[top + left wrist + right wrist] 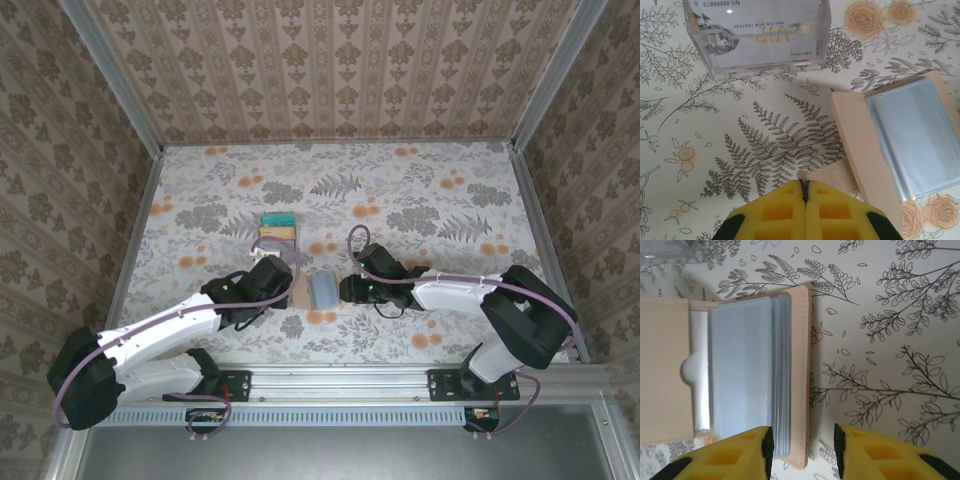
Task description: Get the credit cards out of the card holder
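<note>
The card holder point(318, 289) is lying open on the flowered table point(450, 210) between the two arms, tan flap to the left and grey-blue plastic sleeves point(742, 365) facing up. The left gripper point(805, 182) is sitting clenched, its tips at the corner of the tan flap point(836, 176); whether it is pinching the flap I cannot tell. The right gripper point(803, 450) is standing released, its fingers point(840, 446) straddling the holder's stitched edge without clamping it. The cards point(278, 224) are sitting stacked just beyond the holder, where the left wrist view is showing a clear box point(757, 37).
</note>
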